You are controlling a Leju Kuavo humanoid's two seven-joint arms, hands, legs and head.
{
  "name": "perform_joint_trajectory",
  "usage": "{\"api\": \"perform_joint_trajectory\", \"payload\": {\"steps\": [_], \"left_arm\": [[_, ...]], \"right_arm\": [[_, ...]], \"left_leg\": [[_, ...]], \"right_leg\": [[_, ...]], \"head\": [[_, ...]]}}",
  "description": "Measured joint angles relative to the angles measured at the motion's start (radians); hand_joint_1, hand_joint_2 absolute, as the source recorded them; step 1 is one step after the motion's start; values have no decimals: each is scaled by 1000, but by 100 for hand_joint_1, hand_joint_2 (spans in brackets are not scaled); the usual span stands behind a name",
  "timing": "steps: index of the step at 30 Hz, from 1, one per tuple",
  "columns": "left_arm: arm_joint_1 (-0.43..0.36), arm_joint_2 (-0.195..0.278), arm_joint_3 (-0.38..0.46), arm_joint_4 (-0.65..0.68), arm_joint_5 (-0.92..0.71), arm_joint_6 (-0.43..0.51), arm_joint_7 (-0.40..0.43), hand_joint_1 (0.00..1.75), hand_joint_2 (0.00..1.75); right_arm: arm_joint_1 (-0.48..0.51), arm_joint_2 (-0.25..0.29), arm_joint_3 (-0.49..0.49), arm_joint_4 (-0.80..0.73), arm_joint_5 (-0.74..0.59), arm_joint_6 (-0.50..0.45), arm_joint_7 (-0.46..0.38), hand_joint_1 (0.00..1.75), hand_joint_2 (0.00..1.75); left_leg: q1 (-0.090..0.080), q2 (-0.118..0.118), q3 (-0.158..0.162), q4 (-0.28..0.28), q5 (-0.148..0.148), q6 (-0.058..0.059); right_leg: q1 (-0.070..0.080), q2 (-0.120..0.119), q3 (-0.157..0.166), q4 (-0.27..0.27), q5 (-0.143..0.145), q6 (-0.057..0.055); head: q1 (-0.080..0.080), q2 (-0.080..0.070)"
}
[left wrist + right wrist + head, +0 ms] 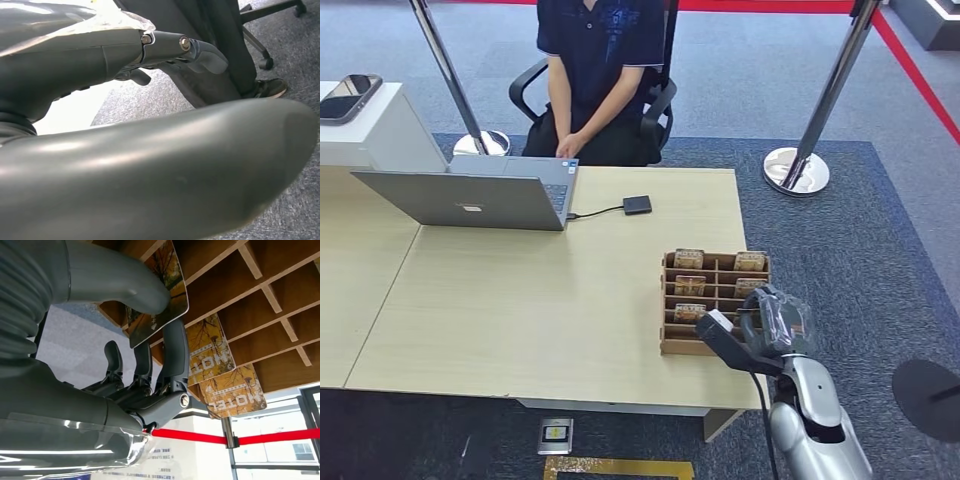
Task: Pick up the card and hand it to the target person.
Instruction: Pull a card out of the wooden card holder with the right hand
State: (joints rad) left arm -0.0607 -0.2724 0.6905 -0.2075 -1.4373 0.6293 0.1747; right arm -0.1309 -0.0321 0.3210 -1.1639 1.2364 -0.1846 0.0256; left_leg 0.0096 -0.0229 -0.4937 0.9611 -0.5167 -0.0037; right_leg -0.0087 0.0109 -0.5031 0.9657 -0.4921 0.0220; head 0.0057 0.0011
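**Card pinched at the wooden rack**

We're at a pale wood table (509, 300) on grey-blue carpet, with chrome stanchions (803, 140) and a red rope behind. Our right hand (765, 330) sits at about 4 o'clock, at the near edge of the wooden rack (712, 300), thumb and fingers (175, 355) pinching a card (158, 295). More cards (230, 390) sit in the slots. At 12 o'clock a person (599, 70) sits in a chair behind a laptop (471, 195). Our left hand (162, 150) hangs near the floor; can't tell its grip.
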Motion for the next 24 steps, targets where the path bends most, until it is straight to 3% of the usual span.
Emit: {"api": "perform_joint_trajectory", "payload": {"steps": [4,15,24], "left_arm": [[0,0,0,0,0,0,0,0,0],[0,0,0,0,1,1,-2,0,0],[1,0,0,0,4,1,-4,0,0]], "right_arm": [[0,-4,3,0,0,0,0,117,175],[0,-19,19,-4,0,12,0,157,175],[19,-41,22,-49,-5,12,-9,155,175]], "left_leg": [[0,0,0,0,0,0],[0,0,0,0,0,0],[0,0,0,0,0,0]], "right_leg": [[0,0,0,0,0,0],[0,0,0,0,0,0],[0,0,0,0,0,0]], "head": [[0,0],[0,0],[0,0]]}}
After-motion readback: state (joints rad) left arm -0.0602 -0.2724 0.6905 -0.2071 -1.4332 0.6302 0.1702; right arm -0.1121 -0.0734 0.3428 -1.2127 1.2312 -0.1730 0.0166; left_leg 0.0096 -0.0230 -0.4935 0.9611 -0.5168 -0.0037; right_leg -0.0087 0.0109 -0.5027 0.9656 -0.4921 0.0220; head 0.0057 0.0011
